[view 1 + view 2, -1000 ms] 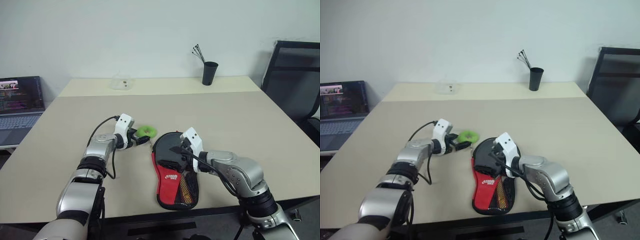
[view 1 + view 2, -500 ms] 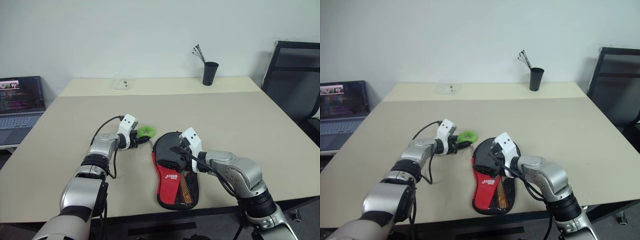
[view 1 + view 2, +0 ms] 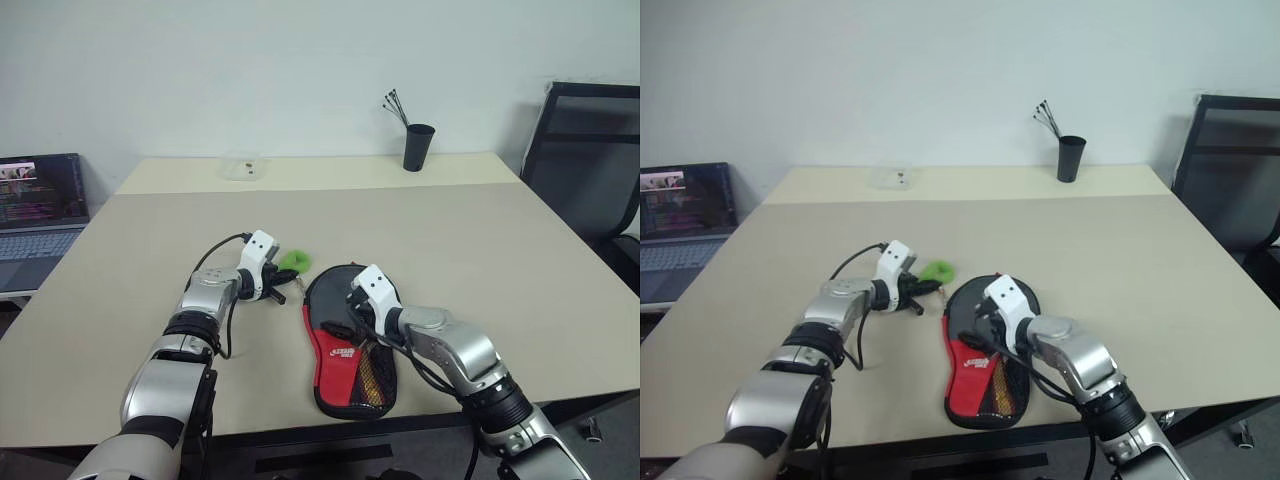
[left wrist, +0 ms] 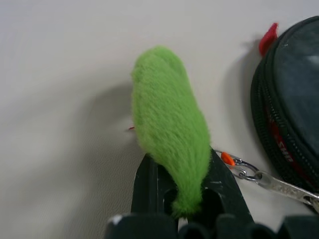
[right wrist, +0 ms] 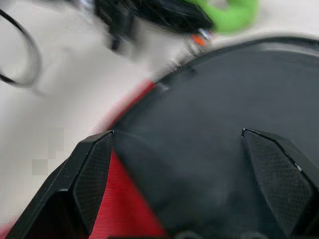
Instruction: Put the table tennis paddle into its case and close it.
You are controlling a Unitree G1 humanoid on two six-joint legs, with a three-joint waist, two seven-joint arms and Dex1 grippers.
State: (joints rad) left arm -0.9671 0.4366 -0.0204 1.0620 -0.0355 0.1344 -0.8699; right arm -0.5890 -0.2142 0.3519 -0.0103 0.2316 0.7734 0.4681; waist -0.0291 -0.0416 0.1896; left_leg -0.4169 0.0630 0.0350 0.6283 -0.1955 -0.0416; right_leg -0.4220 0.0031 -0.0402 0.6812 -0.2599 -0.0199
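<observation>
Left end effector clamped on green fuzzy piece | right end effector spread wide over case | case lain near table front edge

Case on table front-centre; fuzzy ball just left-behind; cup far back

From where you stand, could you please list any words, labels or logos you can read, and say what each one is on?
Logo on the case: a small white mark on the red panel, too small to read.
Red print along the case's rim, left wrist view: blurred, unreadable.
Laptop screen: lines of text, too small to read.
Nothing else bears text.
</observation>
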